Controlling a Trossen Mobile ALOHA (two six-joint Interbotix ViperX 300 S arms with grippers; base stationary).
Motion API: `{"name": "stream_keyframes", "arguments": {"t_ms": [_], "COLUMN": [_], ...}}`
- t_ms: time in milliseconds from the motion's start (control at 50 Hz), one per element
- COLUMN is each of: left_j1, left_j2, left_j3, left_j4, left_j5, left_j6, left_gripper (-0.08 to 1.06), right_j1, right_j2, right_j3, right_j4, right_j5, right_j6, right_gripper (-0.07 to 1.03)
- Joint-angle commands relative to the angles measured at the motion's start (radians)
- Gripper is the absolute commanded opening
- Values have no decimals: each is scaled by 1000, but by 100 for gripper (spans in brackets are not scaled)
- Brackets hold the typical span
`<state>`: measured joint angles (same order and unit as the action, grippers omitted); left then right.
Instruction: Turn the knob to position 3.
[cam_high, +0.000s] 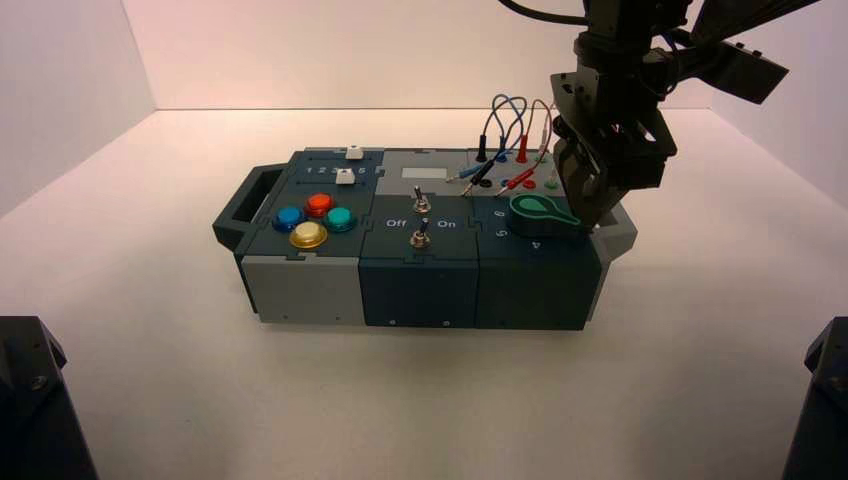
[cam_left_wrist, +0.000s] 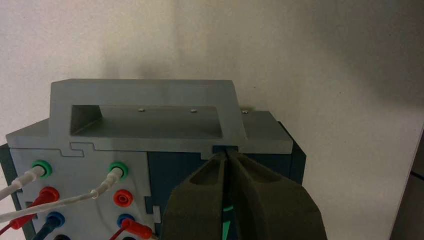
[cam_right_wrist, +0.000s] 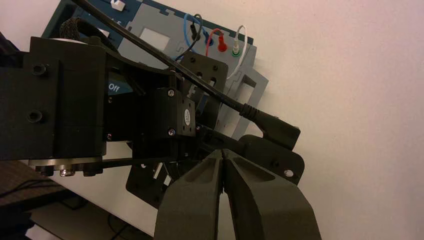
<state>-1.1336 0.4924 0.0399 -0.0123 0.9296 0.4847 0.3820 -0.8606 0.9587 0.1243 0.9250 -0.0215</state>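
Right end of the box: the knob sits here, at the right of the high view.
Left gripper: your fingers are pressed together, right at the green pointer's tip.
Right gripper: fingers pressed together, up high, away from the box.
Danger: shut fingers may slide off the pointer, or push it past position 3.

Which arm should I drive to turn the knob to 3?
Left. Its gripper is down at the pointer end of the knob, fingers shut, with green showing between them in its wrist view. The right gripper hangs higher, with the left arm between it and the knob.
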Motion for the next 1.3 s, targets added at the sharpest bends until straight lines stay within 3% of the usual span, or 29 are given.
{"name": "stream_keyframes", "arguments": {"t_ms": [20,180,420,580,840,1300], "left_j1": [-11,-11,-11,-6,77,109], "left_j2": [-18,-14,0,9,3,-104], "left_j3": [-28,-51,-193,-249,-212,-138], "left_j4": [3,5,6,8,23,41], "left_j5": [-2,-6,5,54,83,127], "left_j6": [8,23,31,31,18,-21], "left_gripper": [-3,-3,-3,-3,-3,-3], "right_j1": [-3,-3,-8,-11,-11,-11], "right_j2": [5,-11,-58,-87,-132,-272], "right_j3": [-15,-15,-28,-31,-55,-74], "right_j4": [-5,-11,-37,-40,-31,-18], "right_j5": [-8,-15,-23,-2,109,262], "right_j6": [-2,0,8,9,9,11], "right_gripper": [-2,-2,-2,-2,-2,-2]}}
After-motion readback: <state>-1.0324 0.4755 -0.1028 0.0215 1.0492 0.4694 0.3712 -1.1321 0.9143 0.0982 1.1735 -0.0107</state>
